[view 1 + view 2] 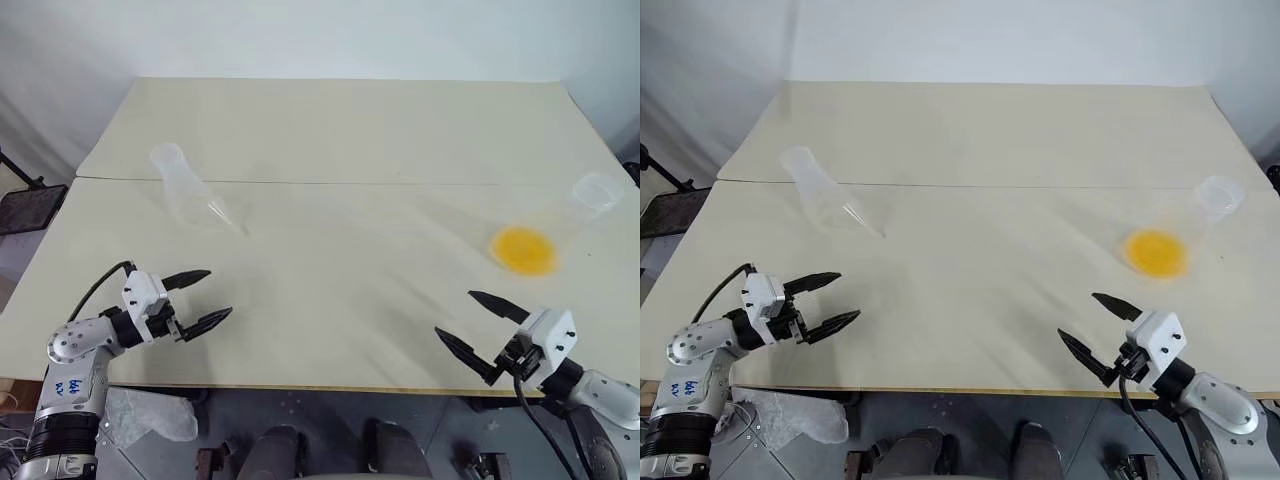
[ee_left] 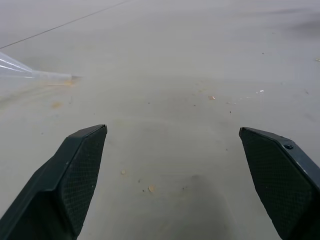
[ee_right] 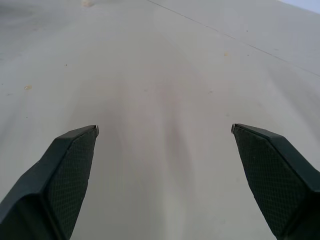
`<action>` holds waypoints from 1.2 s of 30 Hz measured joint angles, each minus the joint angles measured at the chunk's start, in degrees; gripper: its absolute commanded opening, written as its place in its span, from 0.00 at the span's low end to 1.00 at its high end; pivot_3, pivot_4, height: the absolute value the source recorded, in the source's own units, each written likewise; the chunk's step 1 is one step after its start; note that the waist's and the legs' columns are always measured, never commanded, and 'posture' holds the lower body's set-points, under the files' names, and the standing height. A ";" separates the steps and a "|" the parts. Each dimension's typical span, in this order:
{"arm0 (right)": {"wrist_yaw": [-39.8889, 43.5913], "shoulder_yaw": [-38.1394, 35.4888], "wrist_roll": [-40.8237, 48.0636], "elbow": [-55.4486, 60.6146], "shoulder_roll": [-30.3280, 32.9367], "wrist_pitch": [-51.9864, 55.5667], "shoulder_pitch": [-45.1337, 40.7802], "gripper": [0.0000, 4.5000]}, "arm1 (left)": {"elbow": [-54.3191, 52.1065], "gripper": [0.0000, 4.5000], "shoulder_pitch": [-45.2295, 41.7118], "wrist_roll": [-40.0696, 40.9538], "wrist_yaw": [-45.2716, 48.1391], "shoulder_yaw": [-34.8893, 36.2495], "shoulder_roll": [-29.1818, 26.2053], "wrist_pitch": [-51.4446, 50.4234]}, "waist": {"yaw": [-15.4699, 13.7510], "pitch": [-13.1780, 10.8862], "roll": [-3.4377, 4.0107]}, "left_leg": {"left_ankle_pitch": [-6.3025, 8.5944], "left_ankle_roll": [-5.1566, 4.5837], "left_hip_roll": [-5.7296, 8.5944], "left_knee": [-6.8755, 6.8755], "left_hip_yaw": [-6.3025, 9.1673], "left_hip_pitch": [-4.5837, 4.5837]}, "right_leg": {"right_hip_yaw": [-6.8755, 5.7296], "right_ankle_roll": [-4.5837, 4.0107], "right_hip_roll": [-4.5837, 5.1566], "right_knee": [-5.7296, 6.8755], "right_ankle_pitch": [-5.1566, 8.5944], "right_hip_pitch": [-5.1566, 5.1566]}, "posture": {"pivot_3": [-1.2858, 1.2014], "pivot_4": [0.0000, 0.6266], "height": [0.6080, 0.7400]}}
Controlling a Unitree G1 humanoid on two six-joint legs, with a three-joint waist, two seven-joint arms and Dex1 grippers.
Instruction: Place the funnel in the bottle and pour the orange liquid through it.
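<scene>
The bottle (image 1: 178, 182), an empty clear conical flask, stands at the left of the table. Just to its right the clear funnel (image 1: 224, 213) lies against its base, thin spout pointing toward the table's middle; the spout tip (image 2: 55, 75) also shows in the left wrist view. At the right a second clear flask (image 1: 585, 205) holds the orange liquid (image 1: 523, 250) as a shallow pool at its base. My left gripper (image 1: 220, 292) hovers open near the front left edge, well short of the funnel. My right gripper (image 1: 453, 312) is open at the front right, short of the orange flask. Both are empty.
The pale table (image 1: 340, 300) has a seam (image 1: 400, 183) running across it behind the flasks. Its front edge passes just below both grippers. A black stand (image 1: 28, 205) sits off the table's left side.
</scene>
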State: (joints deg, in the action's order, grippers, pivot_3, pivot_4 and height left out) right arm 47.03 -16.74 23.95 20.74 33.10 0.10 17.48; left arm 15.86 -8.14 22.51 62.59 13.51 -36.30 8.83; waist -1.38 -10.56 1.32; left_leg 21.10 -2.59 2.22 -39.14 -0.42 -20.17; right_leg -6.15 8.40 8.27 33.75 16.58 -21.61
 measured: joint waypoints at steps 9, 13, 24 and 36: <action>0.16 -0.02 0.00 -0.73 0.30 0.00 -0.74 0.99 | -0.71 1.00 -0.12 0.24 -4.80 0.12 0.52 -2.41 | 0.00 0.00 0.00 | 0.00 0.00 0.00 0.00 0.00 0.01 | 0.00 0.00 0.00 0.02 0.00 0.00 | 0.52 0.24 1.00; 0.86 0.19 0.00 -1.62 0.66 0.03 -3.23 0.99 | -3.80 1.00 0.31 0.75 -8.39 1.30 1.43 -4.46 | 0.03 -0.01 -0.03 | 0.00 0.00 0.00 -0.01 0.00 0.01 | 0.01 0.00 0.00 0.02 0.00 0.00 | 0.52 0.24 1.00; 5.28 4.25 0.04 -9.67 1.77 1.59 -15.15 0.99 | -17.77 1.00 12.77 6.34 -22.01 13.27 4.26 -12.50 | 0.46 -0.07 -0.13 | -0.01 0.00 -0.02 -0.04 0.03 0.02 | 0.06 0.00 0.08 0.02 0.00 0.01 | 0.52 0.24 1.00; 5.79 7.57 -0.39 -12.26 0.74 1.43 -18.61 0.99 | -11.86 1.00 -6.20 4.04 -34.26 11.41 1.91 -23.22 | -0.07 -0.12 -0.22 | -0.06 0.02 0.14 -0.07 0.15 -0.03 | -0.13 0.01 0.04 0.13 -0.01 0.00 | 0.52 0.24 1.00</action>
State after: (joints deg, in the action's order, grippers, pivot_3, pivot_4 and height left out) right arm 52.82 -9.18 23.56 8.48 33.84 1.53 -1.14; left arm 4.00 -14.33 26.56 28.33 24.92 -34.39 -14.39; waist -1.45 -10.68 1.10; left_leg 21.05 -2.57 2.36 -39.21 -0.26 -20.20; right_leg -6.28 8.41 8.31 33.88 16.57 -21.62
